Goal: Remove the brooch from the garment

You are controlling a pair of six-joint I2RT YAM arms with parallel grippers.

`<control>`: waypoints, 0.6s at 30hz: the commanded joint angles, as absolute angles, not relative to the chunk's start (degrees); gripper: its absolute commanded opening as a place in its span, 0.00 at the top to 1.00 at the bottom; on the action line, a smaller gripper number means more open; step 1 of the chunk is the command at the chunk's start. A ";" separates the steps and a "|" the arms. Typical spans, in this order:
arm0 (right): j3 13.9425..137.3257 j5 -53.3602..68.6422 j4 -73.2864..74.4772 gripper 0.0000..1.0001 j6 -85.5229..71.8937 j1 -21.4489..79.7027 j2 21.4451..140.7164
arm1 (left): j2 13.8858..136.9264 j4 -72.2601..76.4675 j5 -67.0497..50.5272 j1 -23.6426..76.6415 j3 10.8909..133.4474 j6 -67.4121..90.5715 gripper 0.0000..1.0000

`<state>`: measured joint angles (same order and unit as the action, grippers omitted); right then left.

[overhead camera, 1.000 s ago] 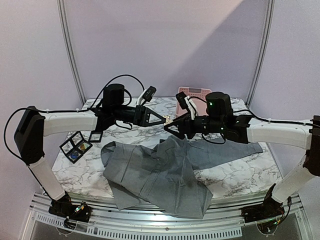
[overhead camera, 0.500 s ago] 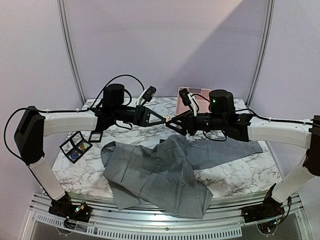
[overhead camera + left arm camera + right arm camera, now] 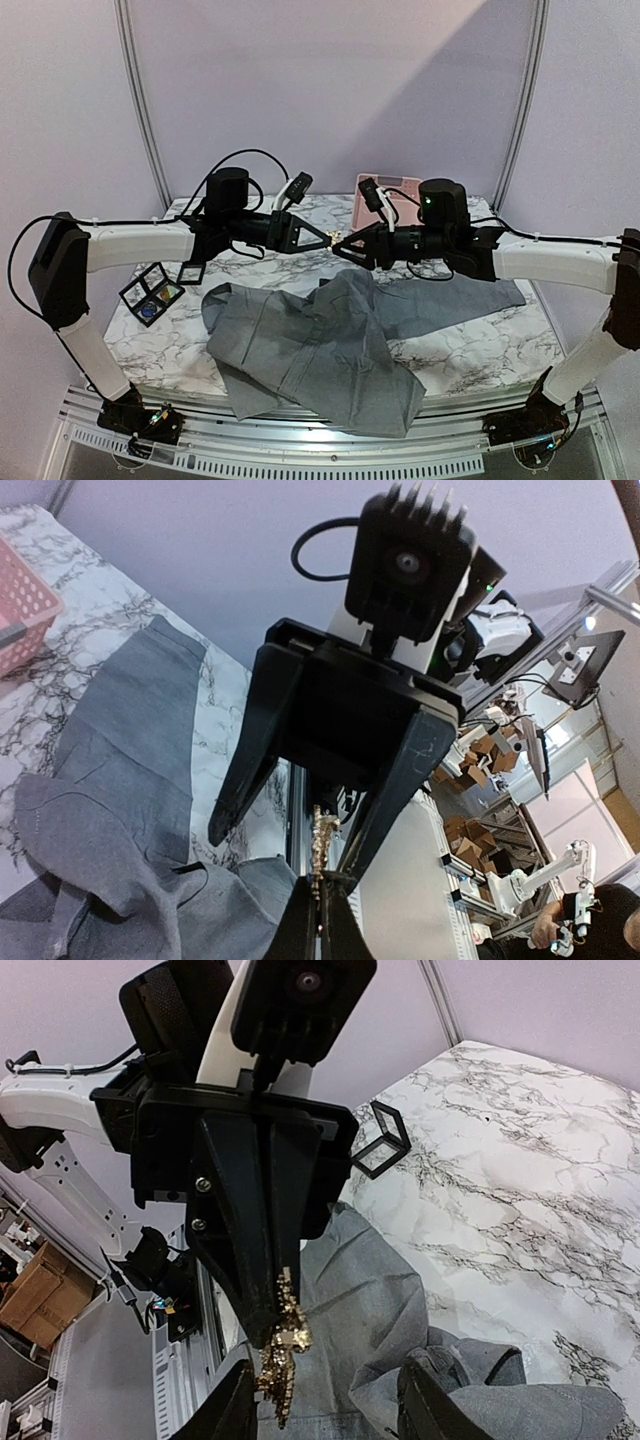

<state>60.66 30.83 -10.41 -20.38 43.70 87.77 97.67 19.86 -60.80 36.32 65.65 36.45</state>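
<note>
A gold brooch [image 3: 338, 238] is held in the air above the grey garment [image 3: 300, 350], with my left gripper [image 3: 331, 238] shut on it. In the left wrist view the brooch [image 3: 322, 840] sticks up out of my shut fingertips [image 3: 312, 912]. My right gripper [image 3: 347, 246] faces the left one tip to tip, open, with its fingers [image 3: 400, 790] on either side of the brooch. In the right wrist view the brooch [image 3: 282, 1355] hangs close beside my left finger [image 3: 235, 1405], far from the other. The garment [image 3: 390, 1300] lies crumpled on the marble table [image 3: 470, 340].
A pink basket [image 3: 390, 190] stands at the back of the table behind the right arm. A black display box [image 3: 152, 292] and a small black frame [image 3: 190, 272] lie at the left. The garment's front hangs over the table's near edge [image 3: 330, 425].
My right gripper has stayed at the left gripper's tip, turned at the wrist, and narrowed its jaws round the brooch. The left arm has held still.
</note>
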 commanded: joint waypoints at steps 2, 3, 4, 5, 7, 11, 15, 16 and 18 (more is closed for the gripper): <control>59.91 32.90 -11.98 0.55 -21.65 42.78 89.12 | 97.90 20.32 -61.56 36.43 65.39 35.33 1.00; 59.94 33.19 -12.23 0.55 -21.91 42.66 89.19 | 97.89 20.31 -61.57 36.47 65.39 35.25 1.00; 59.89 33.39 -12.41 0.56 -22.11 42.61 89.27 | 97.87 20.30 -61.53 36.47 65.39 35.25 1.00; 59.93 33.58 -12.66 0.56 -22.35 42.60 89.36 | 97.91 20.30 -61.52 36.54 65.39 35.26 1.00; 59.76 34.06 -13.30 0.56 -22.77 42.33 89.51 | 97.83 20.32 -61.67 36.63 65.43 35.24 1.00; 59.75 34.94 -13.87 0.58 -23.45 41.97 89.97 | 97.60 20.15 -61.74 36.74 65.47 34.92 1.00; 59.96 35.61 -13.93 0.60 -24.28 41.39 90.49 | 97.43 19.83 -61.76 36.82 65.48 34.60 1.00; 60.09 35.72 -13.89 0.60 -24.46 41.22 90.61 | 97.40 19.72 -61.72 36.83 65.48 34.44 1.00; 60.20 35.84 -13.76 0.61 -24.96 40.98 90.93 | 97.23 19.27 -61.58 36.91 65.54 34.01 1.00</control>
